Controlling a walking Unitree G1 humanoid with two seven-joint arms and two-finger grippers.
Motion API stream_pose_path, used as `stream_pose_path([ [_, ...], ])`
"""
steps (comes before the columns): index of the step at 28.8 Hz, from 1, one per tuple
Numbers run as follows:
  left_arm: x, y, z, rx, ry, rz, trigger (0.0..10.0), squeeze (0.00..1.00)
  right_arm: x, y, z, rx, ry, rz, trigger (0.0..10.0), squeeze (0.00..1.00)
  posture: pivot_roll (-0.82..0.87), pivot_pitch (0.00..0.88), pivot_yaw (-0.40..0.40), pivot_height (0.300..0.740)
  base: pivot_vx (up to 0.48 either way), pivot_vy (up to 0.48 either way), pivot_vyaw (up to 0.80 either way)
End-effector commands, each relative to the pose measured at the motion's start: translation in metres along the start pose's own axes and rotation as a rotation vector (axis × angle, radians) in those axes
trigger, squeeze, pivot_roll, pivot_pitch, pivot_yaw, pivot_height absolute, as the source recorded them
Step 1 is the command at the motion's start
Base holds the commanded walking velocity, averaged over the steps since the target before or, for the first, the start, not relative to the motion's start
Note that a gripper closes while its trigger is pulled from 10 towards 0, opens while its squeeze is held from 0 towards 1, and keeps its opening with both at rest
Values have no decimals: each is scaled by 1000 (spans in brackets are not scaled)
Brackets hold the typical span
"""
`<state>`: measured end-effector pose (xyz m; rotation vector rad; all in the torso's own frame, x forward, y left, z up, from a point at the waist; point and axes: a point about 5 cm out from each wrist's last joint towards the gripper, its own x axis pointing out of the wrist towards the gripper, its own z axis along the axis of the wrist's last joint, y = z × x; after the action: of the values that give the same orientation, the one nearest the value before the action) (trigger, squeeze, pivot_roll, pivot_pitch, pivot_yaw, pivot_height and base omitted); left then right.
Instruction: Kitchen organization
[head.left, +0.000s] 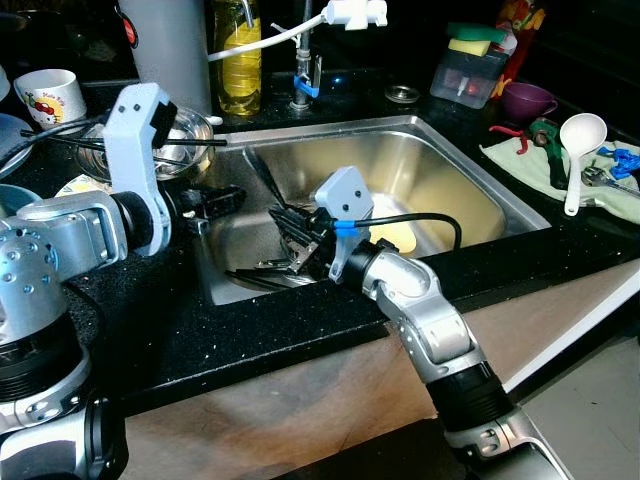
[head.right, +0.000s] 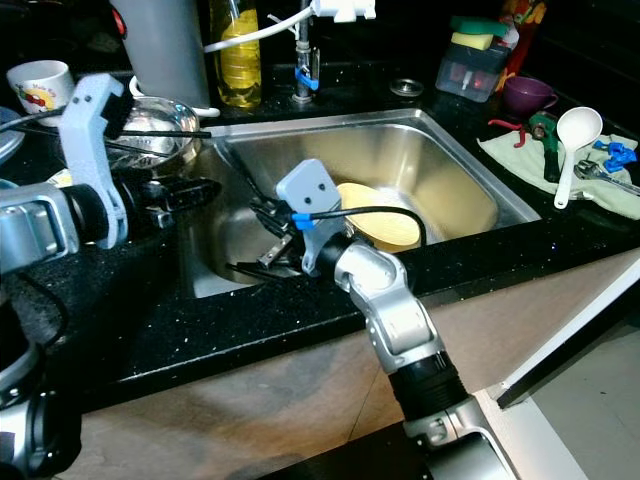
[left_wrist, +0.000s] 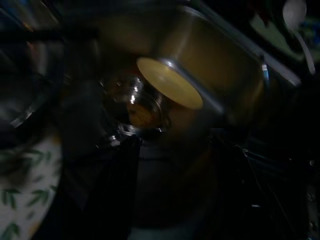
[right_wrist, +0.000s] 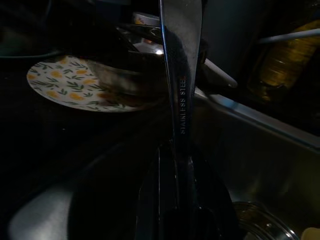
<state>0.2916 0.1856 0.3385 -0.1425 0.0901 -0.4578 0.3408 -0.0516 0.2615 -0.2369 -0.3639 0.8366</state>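
Black speckled countertop (head.left: 300, 330), stainless sink (head.left: 470, 180). My right gripper (head.left: 300, 245), over the basin, pinches a stainless steel utensil handle (right_wrist: 181, 75). My left gripper (head.left: 222, 200) hovers at the sink's edge, spread. Risk: the slick handle pivots free, clattering onto the yellow plate (head.right: 375, 222).

On the worktop (head.left: 300, 330) we see a yellow bottle (head.left: 238, 60) by the tap (head.left: 305, 75), a mug (head.left: 52, 97) far left, and a purple cup (head.left: 527, 100) beside a white ladle (head.left: 579, 150) on a cloth (head.left: 530, 165).
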Motion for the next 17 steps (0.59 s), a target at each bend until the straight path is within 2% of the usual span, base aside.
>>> stream_pose_path([
  [1,-1,0,2,-10,-23,-9,10000,0,-2,-7,0,-10,-6,-36,0,0,17,161,-51,740,0,0,0],
  [2,-1,-1,0,-12,-17,-27,10000,0,-3,-17,-2,4,0,-101,0,0,17,160,-51,740,0,0,0],
  [3,-1,-1,0,-12,-17,-27,10000,0,-3,-17,-2,4,0,-101,0,0,17,160,-51,740,0,0,0],
  [4,-2,-3,-5,13,2,-42,10000,0,-5,-30,-4,20,6,-180,0,0,17,160,-50,740,0,0,0],
  [5,-2,-3,-5,13,2,-42,10000,0,-5,-30,-4,20,6,-180,0,0,17,160,-50,740,0,0,0],
  [6,-2,-6,-9,61,17,-42,10000,0,-8,-44,-6,17,15,-255,0,0,17,159,-49,740,0,0,0],
  [7,-2,-6,-9,61,17,-42,10000,0,-8,-44,-6,17,15,-255,0,0,17,159,-49,740,0,0,0],
  [8,0,-9,-14,122,32,-25,10000,0,-9,-54,-8,21,21,-301,0,0,19,159,-47,740,0,0,0],
  [9,7,-16,-21,303,33,26,10000,0,-10,-64,-11,20,34,-335,0,0,23,163,-48,740,0,0,0],
  [10,7,-16,-21,303,33,26,10000,0,-10,-64,-11,20,34,-335,0,0,23,163,-48,740,0,0,0],
  [11,12,-25,-29,429,24,25,10000,0,-10,-70,-14,20,45,-359,0,0,22,165,-48,740,0,0,0],
  [12,12,-25,-29,429,24,25,10000,0,-10,-70,-14,20,45,-359,0,0,22,165,-48,740,0,0,0],
  [14,18,-47,-40,580,6,-43,10000,0,-9,-80,-22,11,87,-380,0,0,23,176,-51,740,0,0,0],
  [15,18,-47,-40,580,6,-43,10000,0,-9,-80,-22,11,87,-380,0,0,23,176,-51,740,0,0,0],
  [17,18,-52,-50,654,26,-59,10000,0,-9,-83,-30,11,134,-374,0,0,24,177,-52,740,0,0,0],
])
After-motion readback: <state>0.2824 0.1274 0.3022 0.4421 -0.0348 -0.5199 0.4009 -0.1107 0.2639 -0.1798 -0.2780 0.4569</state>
